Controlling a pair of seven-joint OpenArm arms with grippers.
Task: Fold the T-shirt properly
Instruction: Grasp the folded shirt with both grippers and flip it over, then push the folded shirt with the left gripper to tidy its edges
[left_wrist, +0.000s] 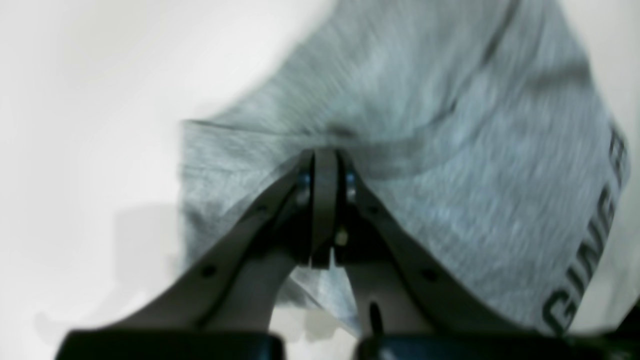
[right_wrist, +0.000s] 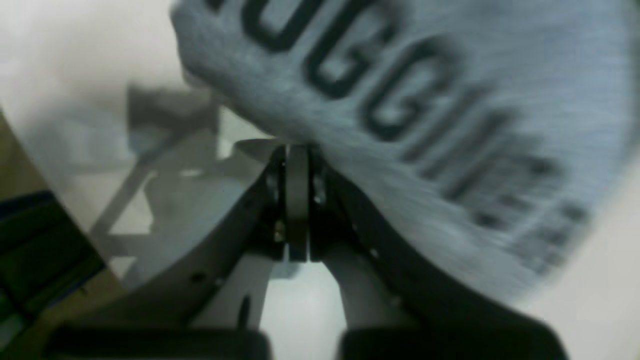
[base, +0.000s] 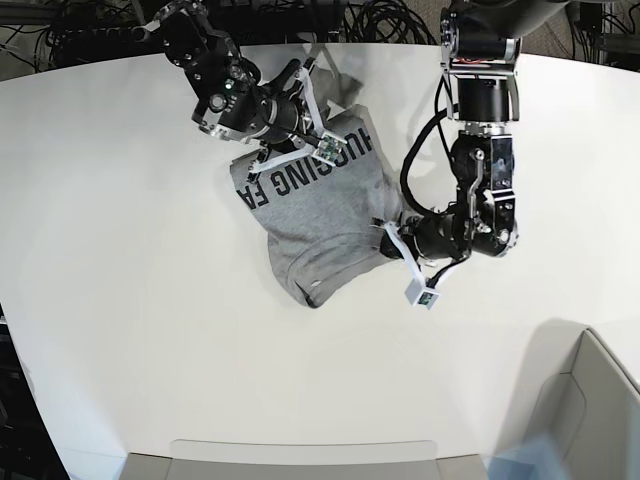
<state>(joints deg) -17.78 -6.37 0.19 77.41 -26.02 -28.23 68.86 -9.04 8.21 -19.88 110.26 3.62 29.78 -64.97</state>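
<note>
Left gripper (left_wrist: 325, 155): your jaws are pressed together, tips in the air over the grey cloth of the T-shirt (base: 320, 215) at its right edge as the base view shows it; whether a fold is pinched between them you cannot tell. Right gripper (right_wrist: 297, 150): jaws likewise together, at the shirt's far edge beside the lettering; a grip there is not clear either.

Writing: black block capitals run across the shirt. Base view gives "HUGGING FA", the remainder lost in a fold. Right wrist view shows "GGIN" blurred; left wrist view shows "GING" along one edge.

Shirt lies crumpled on the white table (base: 120, 300), lettered side up, between your two arms.
</note>
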